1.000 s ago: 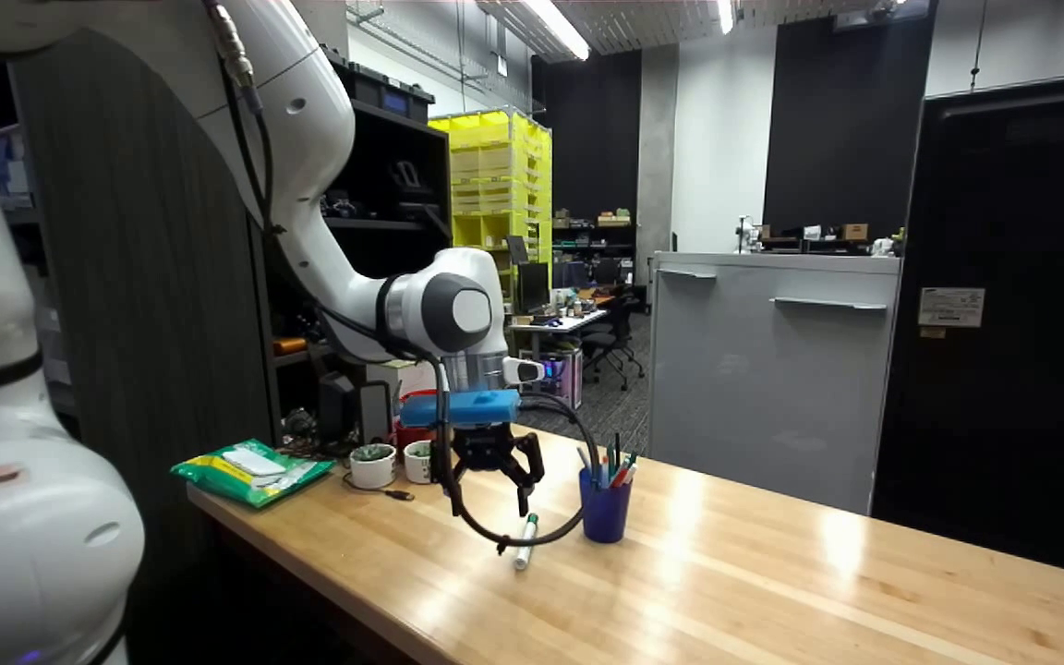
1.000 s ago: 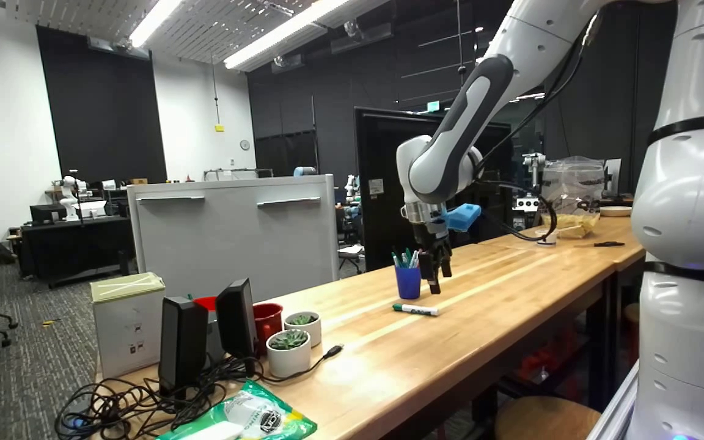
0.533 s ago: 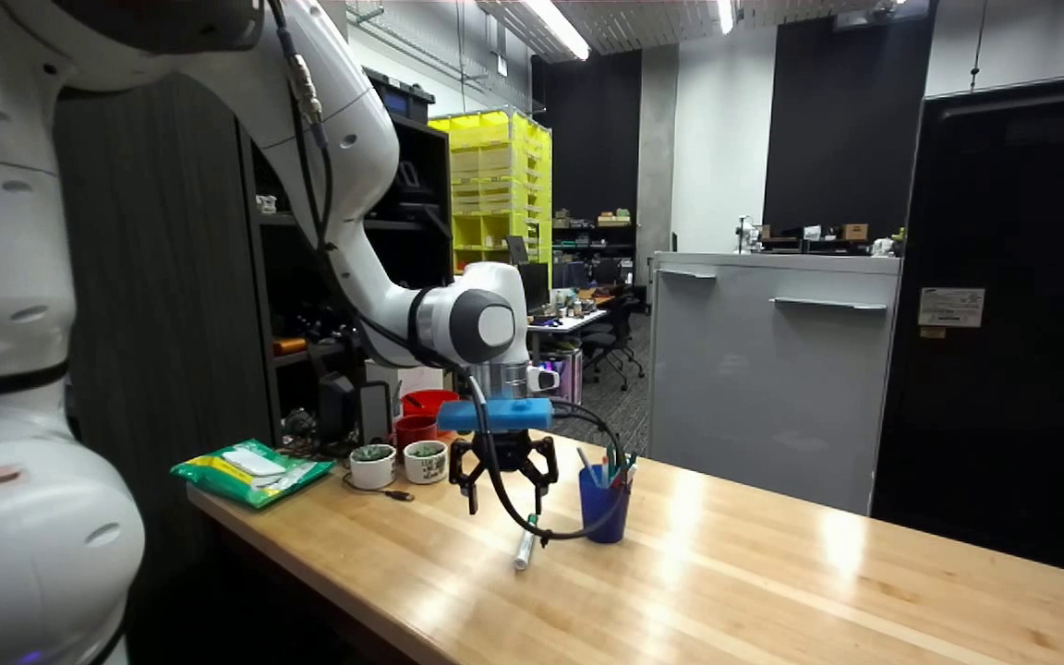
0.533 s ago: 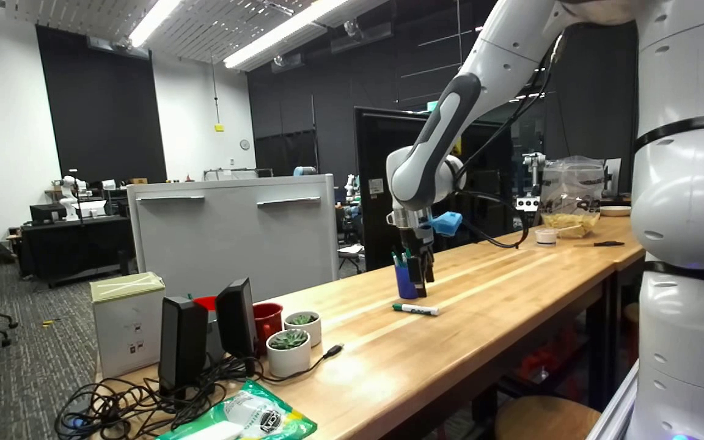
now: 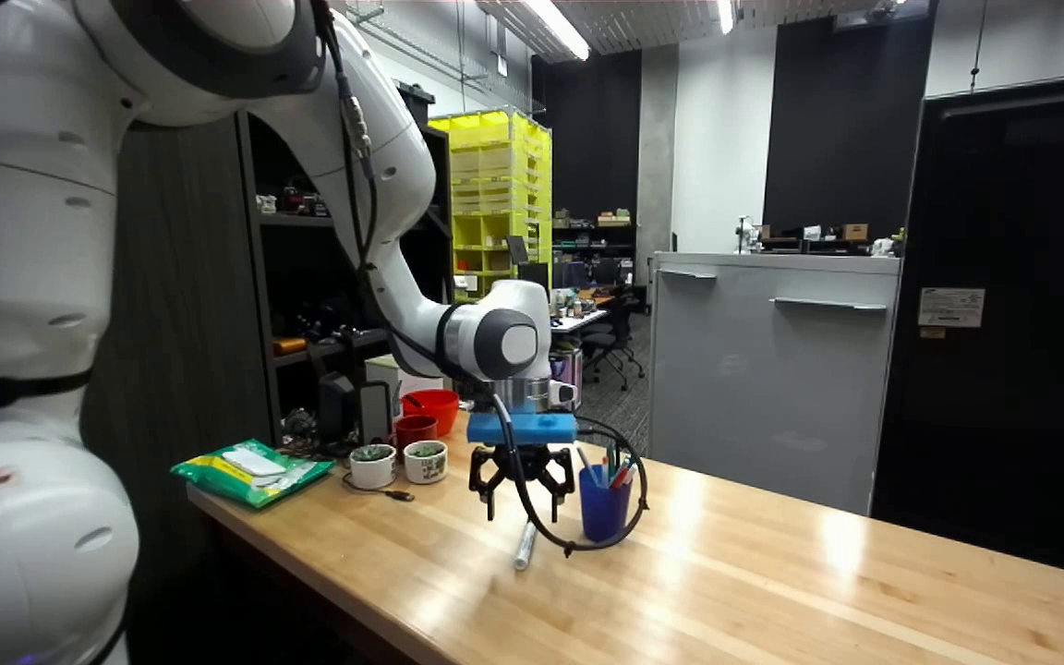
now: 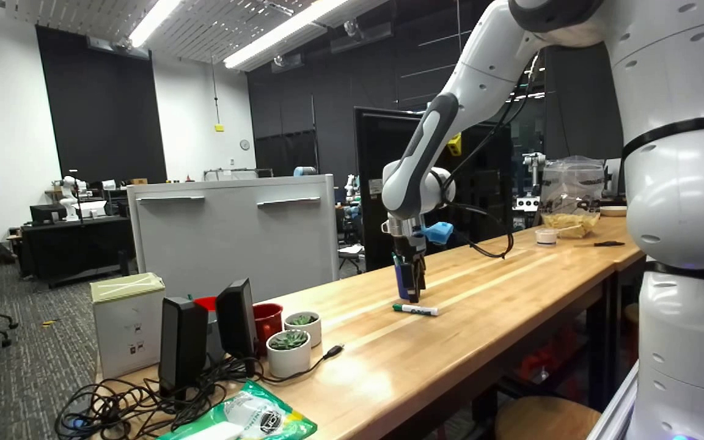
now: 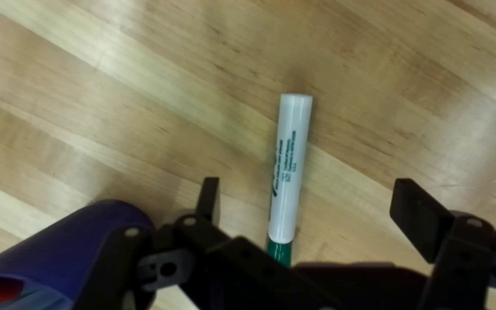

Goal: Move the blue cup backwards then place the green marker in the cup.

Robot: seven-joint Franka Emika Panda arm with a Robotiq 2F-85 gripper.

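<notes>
The end effector (image 5: 523, 515) is descending over the green marker (image 7: 289, 168), jaws standing apart, so a grasp is probably nearing

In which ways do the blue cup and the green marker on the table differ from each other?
The blue cup stands upright, while the green marker lies on its side.
The cup is dark blue; the marker is white with a green end.
The cup is broad and holds pens, whereas the slim marker lies outside it.
Both rest on the wooden table.
</notes>
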